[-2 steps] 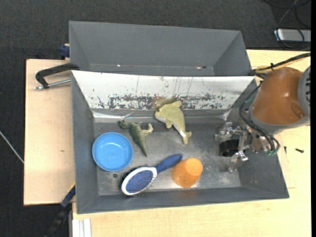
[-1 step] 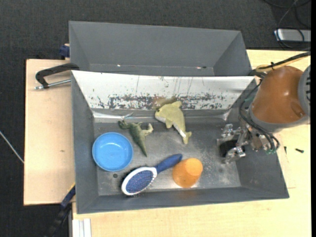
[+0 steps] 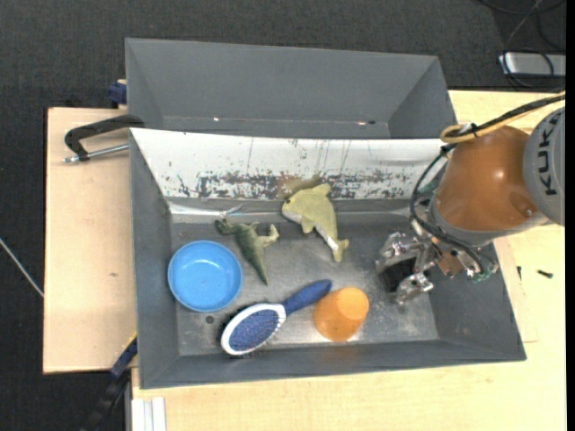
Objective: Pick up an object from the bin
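Five small things lie on the floor of the grey metal bin [image 3: 148, 285], all apart from the claw.

Nearest the front wall is a brush [image 3: 256, 326] with a white oval head, dark blue bristles and a blue handle that slants up to the right. Its handle tip comes just beside the orange cup [image 3: 341, 313]. The cup is a plain, rounded plastic piece in one even orange. It seems to lie tipped on its side, though the angle makes that hard to settle. It sits in the front middle of the bin and is the thing closest to the claw.

Left of the brush and a little further back is a round blue bowl [image 3: 205, 277], upright, near the left wall.

The claw [image 3: 406, 275] is down in the right part of the bin, above bare floor, to the right of the cup and slightly behind it. Nothing shows in its grip. Whether it is set wide or narrow I cannot tell, since dark metal parts and cables crowd it. Above it sits the arm's orange cover [image 3: 481, 187].

Further back, a dark green toy dinosaur [image 3: 252, 241] lies flat, just behind the bowl. Furthest back, near the scuffed rear wall, lies a pale yellow-green toy dolphin [image 3: 312, 212], its tail pointing toward the front right.
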`<act>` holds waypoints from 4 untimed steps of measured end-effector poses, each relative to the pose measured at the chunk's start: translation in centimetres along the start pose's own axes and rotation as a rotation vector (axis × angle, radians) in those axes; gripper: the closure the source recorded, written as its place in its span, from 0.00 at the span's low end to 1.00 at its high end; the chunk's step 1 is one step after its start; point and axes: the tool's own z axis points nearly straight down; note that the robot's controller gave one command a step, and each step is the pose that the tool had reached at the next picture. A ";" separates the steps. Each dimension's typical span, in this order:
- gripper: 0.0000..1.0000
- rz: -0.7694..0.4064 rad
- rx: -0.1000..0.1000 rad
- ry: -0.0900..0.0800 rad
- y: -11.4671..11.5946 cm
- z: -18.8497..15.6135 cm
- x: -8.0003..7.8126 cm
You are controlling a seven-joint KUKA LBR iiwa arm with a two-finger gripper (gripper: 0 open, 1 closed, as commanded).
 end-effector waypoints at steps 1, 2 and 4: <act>1.00 -0.723 0.000 0.000 3.7 -0.1 -6.7; 1.00 -0.647 -0.010 -0.001 7.1 -0.7 -9.6; 1.00 -0.618 -0.014 0.007 8.3 -6.4 -10.2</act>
